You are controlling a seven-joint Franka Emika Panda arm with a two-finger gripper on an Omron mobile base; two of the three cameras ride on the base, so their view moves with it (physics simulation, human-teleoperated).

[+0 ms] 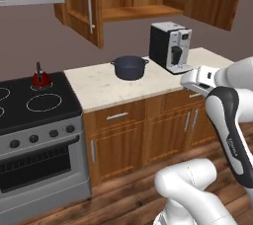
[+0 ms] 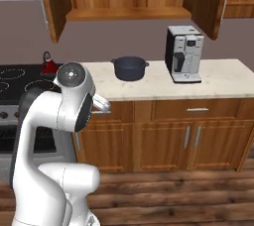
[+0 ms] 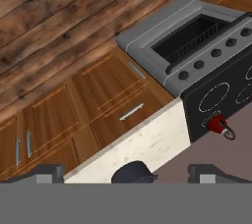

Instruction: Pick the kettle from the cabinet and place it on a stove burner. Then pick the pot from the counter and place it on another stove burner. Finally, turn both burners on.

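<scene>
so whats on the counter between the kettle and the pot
Nothing: in the left base view only bare counter lies between the kettle on the stove and the pot.

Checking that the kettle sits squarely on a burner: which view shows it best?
The left base view: the kettle stands upright on a small ring of the stove, seen from above. The right base view shows it small at the far left; the hand view shows it tilted and tiny.
</scene>
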